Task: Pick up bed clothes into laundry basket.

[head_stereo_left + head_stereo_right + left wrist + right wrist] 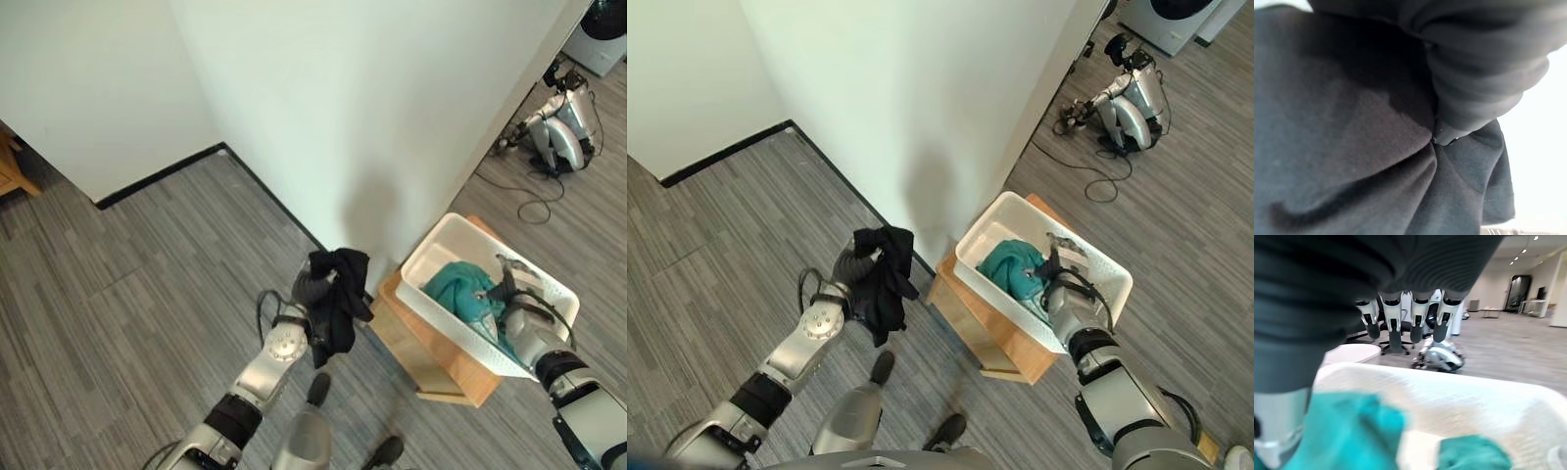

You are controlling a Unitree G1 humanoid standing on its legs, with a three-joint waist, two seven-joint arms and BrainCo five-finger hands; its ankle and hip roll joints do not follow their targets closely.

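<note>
A black garment (pixel 336 299) hangs in the air to the left of the basket, bunched in my left hand (pixel 310 288), whose fingers are curled round its top. The same dark cloth (pixel 1352 147) spreads across the left wrist view. The white laundry basket (pixel 436 243) stands on a low wooden stand (pixel 431 364) against the wall corner, with a teal garment (pixel 458 284) lying in it. My right hand (pixel 516 297) hovers over the basket's right part. Its fingers (pixel 1400 316) are straight and hold nothing, with the teal garment (pixel 1347 431) and the basket's wall (pixel 1488 401) below them.
A white wall (pixel 372 108) juts out just behind the basket and the black garment. Another robot (pixel 560 122) lies on the grey floor at the far right, with a cable beside it. A white appliance (pixel 600 34) stands in the far corner.
</note>
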